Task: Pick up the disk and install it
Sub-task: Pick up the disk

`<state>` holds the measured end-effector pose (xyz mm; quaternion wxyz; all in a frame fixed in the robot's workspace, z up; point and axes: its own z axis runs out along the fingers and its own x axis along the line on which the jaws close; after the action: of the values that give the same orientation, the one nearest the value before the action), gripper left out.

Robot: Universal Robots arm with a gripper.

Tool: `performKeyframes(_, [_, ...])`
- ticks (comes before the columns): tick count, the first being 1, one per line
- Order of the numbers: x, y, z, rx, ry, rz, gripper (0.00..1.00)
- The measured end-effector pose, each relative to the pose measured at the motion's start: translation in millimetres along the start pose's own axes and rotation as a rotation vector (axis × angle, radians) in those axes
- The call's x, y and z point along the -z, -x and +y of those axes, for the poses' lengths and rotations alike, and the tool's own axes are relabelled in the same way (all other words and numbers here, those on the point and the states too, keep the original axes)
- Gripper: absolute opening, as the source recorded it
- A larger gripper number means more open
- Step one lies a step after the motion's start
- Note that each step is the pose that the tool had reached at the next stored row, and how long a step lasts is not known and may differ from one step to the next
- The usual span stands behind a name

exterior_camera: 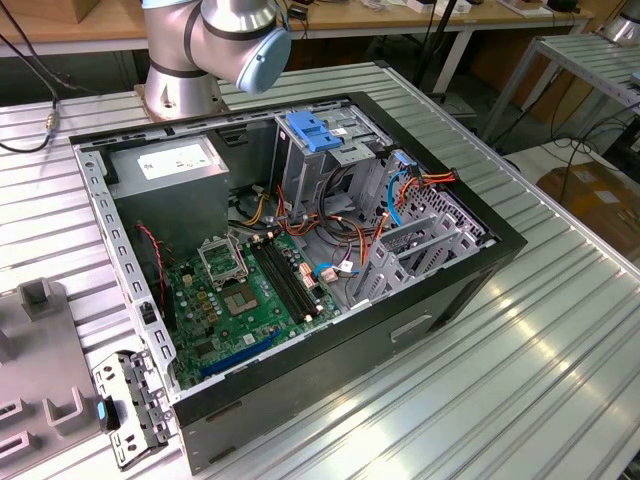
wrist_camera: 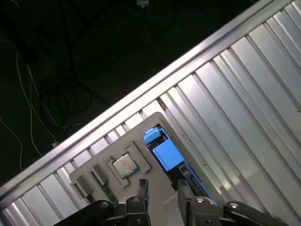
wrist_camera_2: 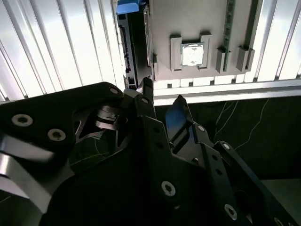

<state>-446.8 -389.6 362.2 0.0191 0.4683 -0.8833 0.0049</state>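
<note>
Gripper: jaws parted, nothing held; hung over the tray.
Disk: close under the fingertips, at the tray's edge, on the tray itself, well apart from the case.
Handling: judged rigid, fairly heavy and shock-sensitive; metal faces are likely slippery.
Hold: best taken across the two blue rails, near mid-length, squarely.

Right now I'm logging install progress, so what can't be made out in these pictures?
- The disk: edge-on in the first wrist view, one end behind the gripper; cut by the top edge in the second wrist view.
- The arm: cut off by the exterior view's top edge.
- The drive cage: covered by the blue latch plate in the exterior view, so whether it is empty is unclear.
</note>
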Motion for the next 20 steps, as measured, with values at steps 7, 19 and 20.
performKeyframes(7, [-4.2,0.3,0.1,0.138,-0.0052,0.0010,0.39])
performKeyframes(19, [-14.2,5.8,4.0,0.334,-0.0135,0.0012,0.39])
performKeyframes(20, [-14.8,5.8,4.0,0.348,-0.0143,0.0011,0.39])
